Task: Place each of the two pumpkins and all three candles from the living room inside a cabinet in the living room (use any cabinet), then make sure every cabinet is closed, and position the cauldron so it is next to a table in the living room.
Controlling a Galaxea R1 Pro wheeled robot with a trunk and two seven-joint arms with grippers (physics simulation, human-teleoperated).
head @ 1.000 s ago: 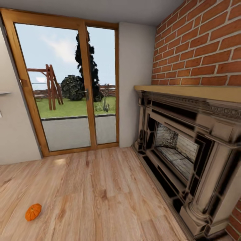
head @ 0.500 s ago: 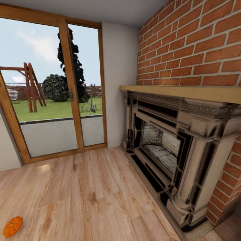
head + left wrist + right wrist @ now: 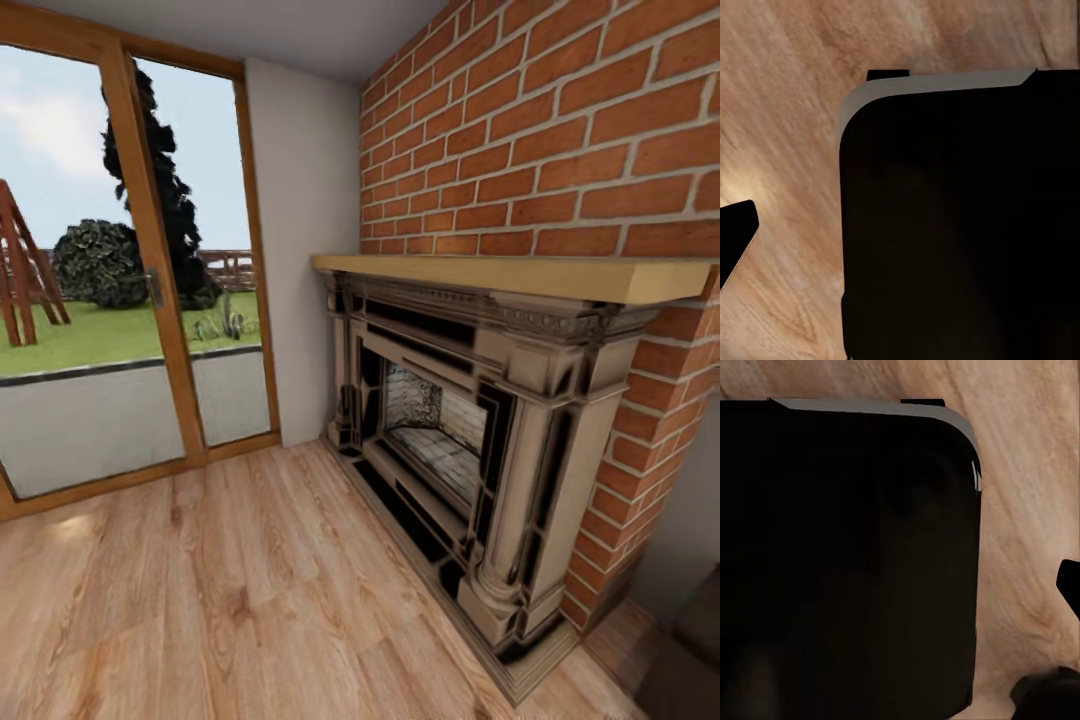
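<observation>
Head view has swung right since a second ago — the pumpkin that sat at the lower left has slid out of frame, so it's now off to our left. We've got the fireplace (image 3: 450,440) at center right, glass door (image 3: 120,300) at left, wood floor (image 3: 230,600) below. Wrist views show dark bodywork over floor — can't tell how the jaws stand. We're likely still scanning for the task's things.

A big black rounded block (image 3: 960,225) with a grey edge hung over the wooden floor (image 3: 787,90).
</observation>
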